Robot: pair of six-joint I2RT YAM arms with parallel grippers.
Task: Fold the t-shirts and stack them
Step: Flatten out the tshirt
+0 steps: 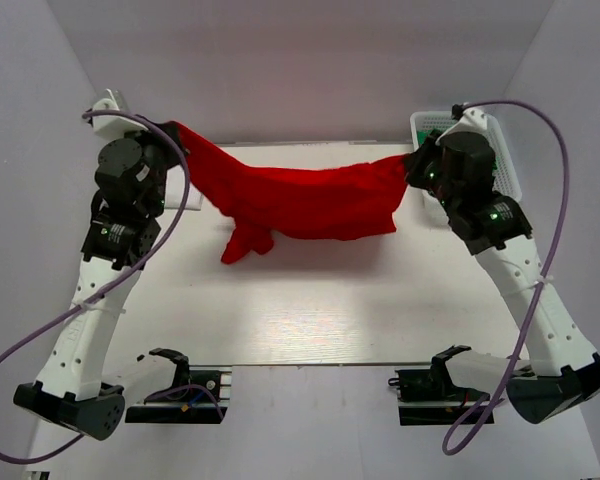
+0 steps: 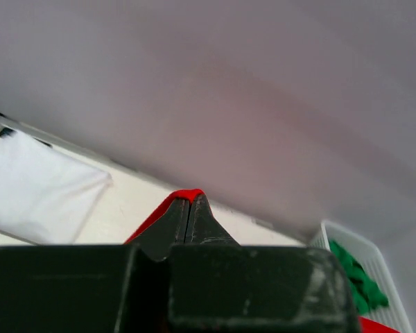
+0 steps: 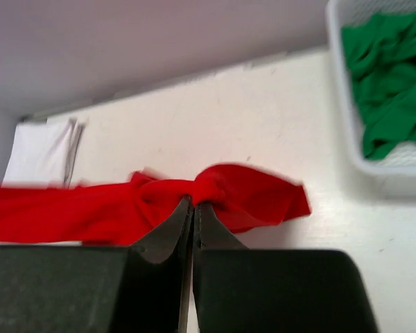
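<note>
The red t-shirt (image 1: 300, 200) hangs stretched in the air between my two grippers, above the far half of the table, with a sleeve drooping at its lower left. My left gripper (image 1: 175, 135) is shut on its left end; a red edge (image 2: 184, 195) shows at the fingertips. My right gripper (image 1: 412, 165) is shut on its bunched right end (image 3: 236, 198). A folded white t-shirt (image 2: 35, 191) lies flat on the table, also in the right wrist view (image 3: 38, 156). Green t-shirts (image 3: 388, 83) lie in the basket, also in the left wrist view (image 2: 357, 274).
The white lattice basket (image 1: 508, 165) stands at the table's far right, behind my right arm; its rim shows in the right wrist view (image 3: 340, 90). Grey walls close in the back and sides. Two black mounts sit at the table's near edge.
</note>
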